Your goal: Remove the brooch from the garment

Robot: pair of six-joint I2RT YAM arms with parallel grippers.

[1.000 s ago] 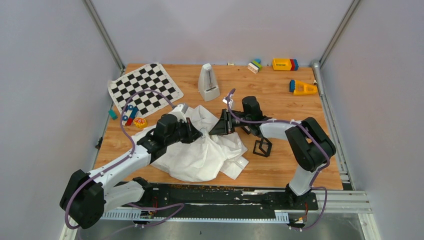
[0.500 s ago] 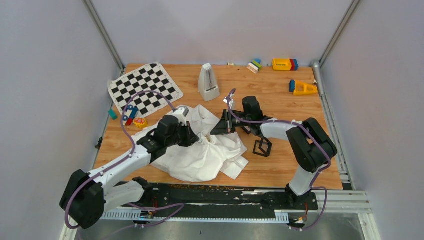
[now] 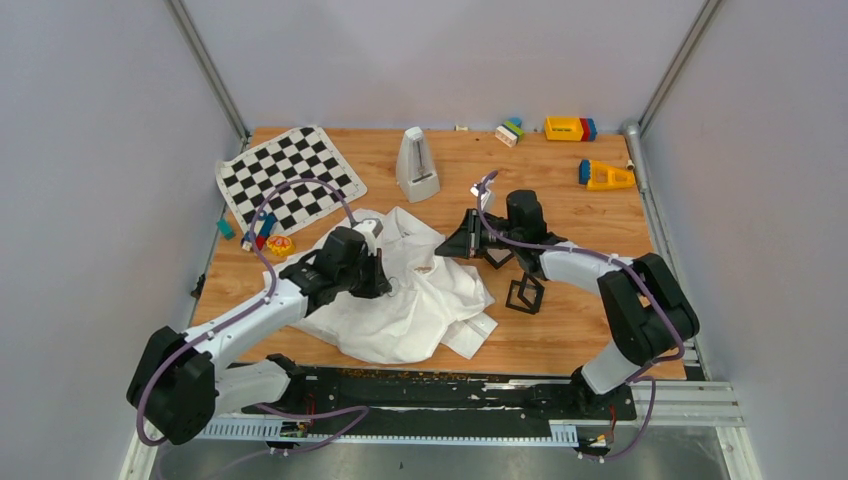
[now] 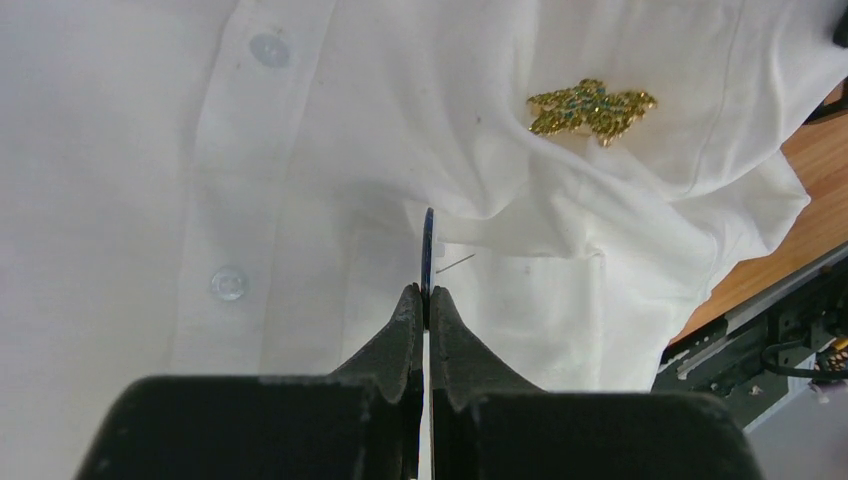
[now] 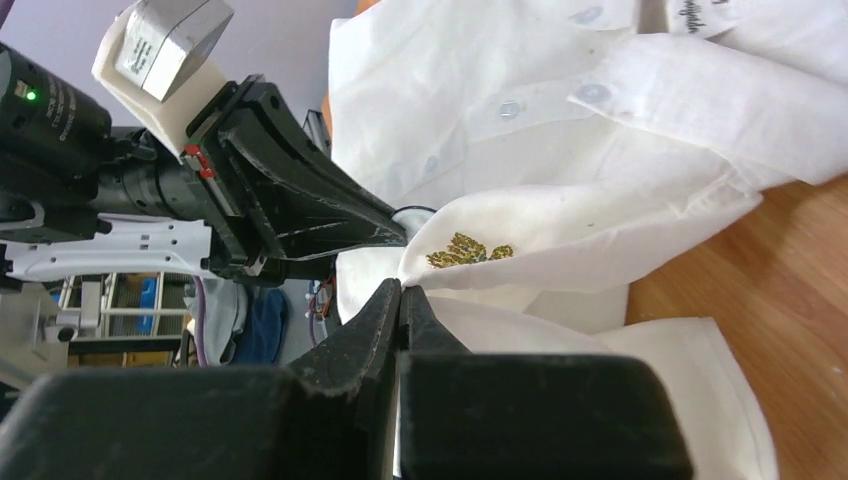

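The white garment point(image 3: 400, 320) lies crumpled at the table's near middle. The gold brooch point(image 3: 425, 268) sits on its top fold, between the two grippers. In the left wrist view the brooch point(image 4: 592, 108) glitters up and right of my left gripper point(image 4: 427, 295), which is shut on a thin dark blue piece point(image 4: 428, 240) with a fine wire beside it, just over the cloth point(image 4: 130, 200). In the right wrist view my right gripper point(image 5: 402, 292) is shut at the pointed end of the cloth fold point(image 5: 600, 240) that carries the brooch point(image 5: 470, 250), apparently pinching it. The left gripper point(image 5: 395, 235) faces it closely.
A chequered mat point(image 3: 290, 175) lies at the back left, with small coloured toys point(image 3: 265, 235) near it. A white wedge-shaped object point(image 3: 417, 165) stands behind the shirt. Black wire-frame cubes point(image 3: 525, 293) sit right of the shirt. Coloured blocks point(image 3: 570, 128) lie at the back right.
My right gripper has moved right and away from the arms. My left gripper has drawn back a little. The bunched cloth between them now lies flatter, and the brooch shows on top.
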